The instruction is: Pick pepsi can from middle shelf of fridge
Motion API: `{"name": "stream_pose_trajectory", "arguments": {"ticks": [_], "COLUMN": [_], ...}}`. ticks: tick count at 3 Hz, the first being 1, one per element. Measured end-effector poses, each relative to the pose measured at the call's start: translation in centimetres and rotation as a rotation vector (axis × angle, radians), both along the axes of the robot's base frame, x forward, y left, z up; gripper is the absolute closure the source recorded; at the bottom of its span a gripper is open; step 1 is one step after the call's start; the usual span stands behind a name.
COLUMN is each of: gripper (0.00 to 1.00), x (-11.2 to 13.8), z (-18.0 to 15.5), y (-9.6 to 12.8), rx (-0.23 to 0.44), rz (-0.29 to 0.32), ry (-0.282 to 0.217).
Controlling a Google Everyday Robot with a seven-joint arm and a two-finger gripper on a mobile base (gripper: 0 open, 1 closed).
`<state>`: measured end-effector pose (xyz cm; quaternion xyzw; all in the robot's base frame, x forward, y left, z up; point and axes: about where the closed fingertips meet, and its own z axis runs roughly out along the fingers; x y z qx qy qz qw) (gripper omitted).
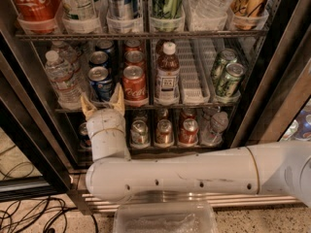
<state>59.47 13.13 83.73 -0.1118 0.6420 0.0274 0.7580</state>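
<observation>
Arm (194, 174): one, white, smooth-cased.
Forearm (218, 171): long cylinder lying nearly level across the lower view. It enters from the right edge and has small holes along its side.
Elbow (104, 181): rounded joint at the forearm's left end, turning upward.
Wrist (107, 137): short white cylinder, upright, with a thin band around it.
Gripper (103, 102): sits on top of the wrist, left of centre, pointing up.
Fingers (118, 98): two, tan, tapering to points, spread apart in a V.
</observation>
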Motion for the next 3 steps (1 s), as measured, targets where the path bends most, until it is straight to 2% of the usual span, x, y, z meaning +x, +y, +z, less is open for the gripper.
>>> {"name": "stream_pose_trajectory", "arguments": {"ticks": [2, 3], "gripper": [0.35, 0.39], "x": [1.3, 2.1], "z": [-0.3, 0.8], "y": [-0.1, 0.6], "rx": [-0.034, -0.037], "rz": [-0.007, 0.009], "ry": [0.006, -0.011]}}
